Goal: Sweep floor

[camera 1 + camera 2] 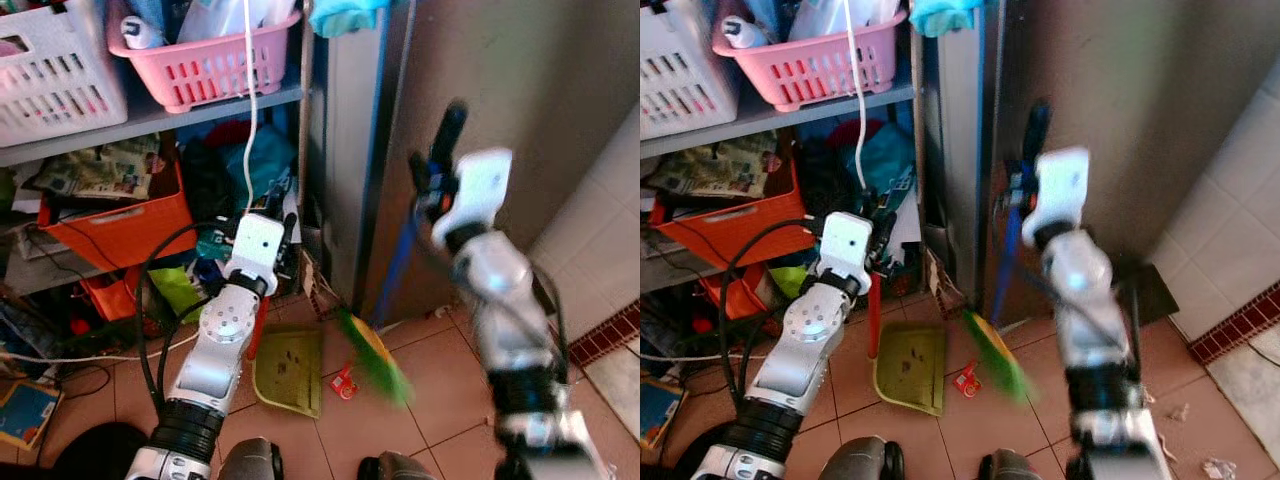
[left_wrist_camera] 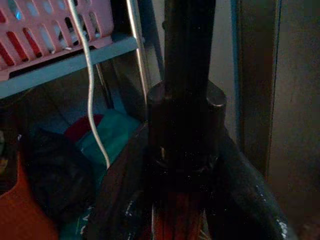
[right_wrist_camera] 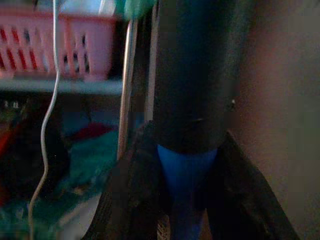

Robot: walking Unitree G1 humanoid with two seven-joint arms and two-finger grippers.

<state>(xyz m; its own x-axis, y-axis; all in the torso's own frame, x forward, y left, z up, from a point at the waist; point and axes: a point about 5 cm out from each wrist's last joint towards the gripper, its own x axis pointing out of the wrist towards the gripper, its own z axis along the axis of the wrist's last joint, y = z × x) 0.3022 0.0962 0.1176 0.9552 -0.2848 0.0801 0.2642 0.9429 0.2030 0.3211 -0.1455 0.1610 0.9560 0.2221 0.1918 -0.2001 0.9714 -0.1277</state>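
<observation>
1. The right gripper (image 1: 432, 172) is clamped on the broom (image 1: 400, 255), its fingers pinching the blue shaft just under the black top grip, as the right wrist view shows close up.
2. The left gripper (image 1: 275, 225) is closed around the dustpan (image 1: 288, 368), holding the top of its red handle where a black cap sits.
3. The broom slants down from the right gripper to the tiled floor (image 1: 440, 400), its green bristles blurred beside the dustpan's yellow-green tray.
4. A small red scrap (image 1: 343, 381) lies on the tiles between the tray and the bristles.
5. Both tools look like light, stiff plastic. The smooth shaft could twist in a two-finger pinch, so a high hold gives reach, a lower one more control.
6. The bristles are soft and will bend under pressure.
7. Behind stands a cluttered shelf (image 1: 150, 120) with a pink basket (image 1: 200, 60) and a hanging white cable (image 1: 248, 100).
</observation>
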